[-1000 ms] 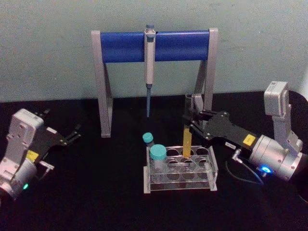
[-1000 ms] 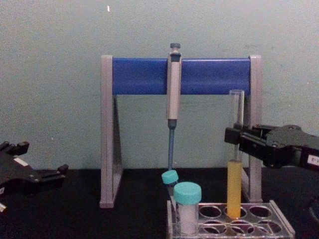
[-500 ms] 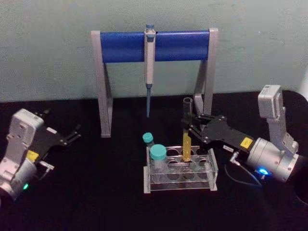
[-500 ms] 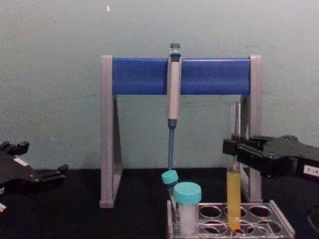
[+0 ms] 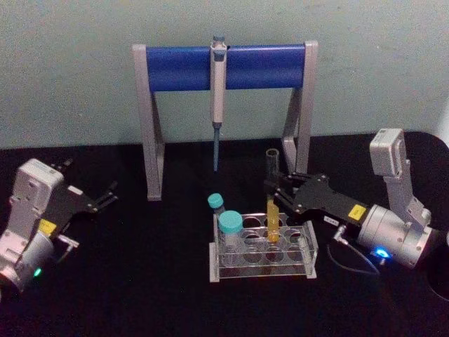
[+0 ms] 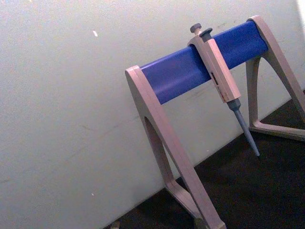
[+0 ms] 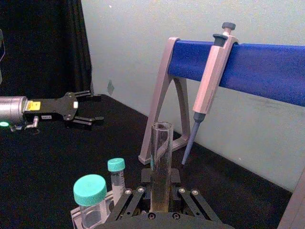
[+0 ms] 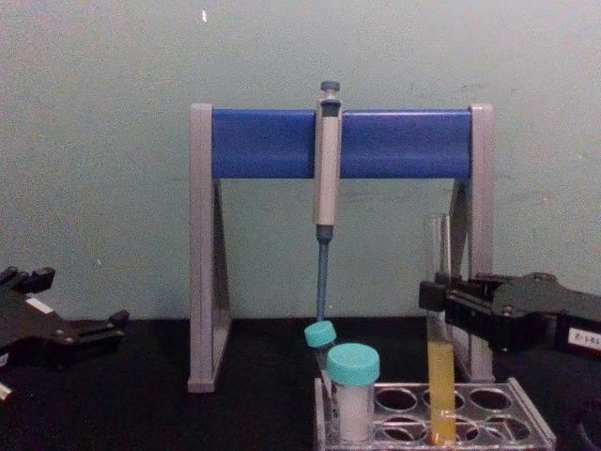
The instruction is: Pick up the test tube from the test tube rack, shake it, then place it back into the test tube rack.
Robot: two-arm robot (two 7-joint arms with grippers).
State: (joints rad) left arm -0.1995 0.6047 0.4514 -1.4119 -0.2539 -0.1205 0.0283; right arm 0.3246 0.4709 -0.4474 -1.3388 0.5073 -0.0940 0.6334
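The test tube (image 5: 271, 203) stands upright in a back-row hole of the clear test tube rack (image 5: 263, 271), with yellow liquid in its lower part (image 8: 440, 381). My right gripper (image 5: 275, 188) reaches in from the right and is shut on the test tube at mid-height, just above the rack (image 8: 531, 427). In the right wrist view the tube (image 7: 161, 157) rises straight up between the gripper's fingers (image 7: 128, 198). My left gripper (image 5: 109, 194) is parked at the far left of the table with its fingers apart and nothing between them.
A grey-and-blue pipette stand (image 5: 175, 68) stands behind the rack, and a pipette (image 5: 218, 91) hangs from its bar. A wide teal-capped vial (image 5: 230, 230) and a small teal-capped tube (image 5: 216, 205) occupy the rack's left side. The table top is black.
My right gripper has come down with the test tube, and the tube's lower end has sunk deeper into its hole in the rack. The left arm has stayed still.
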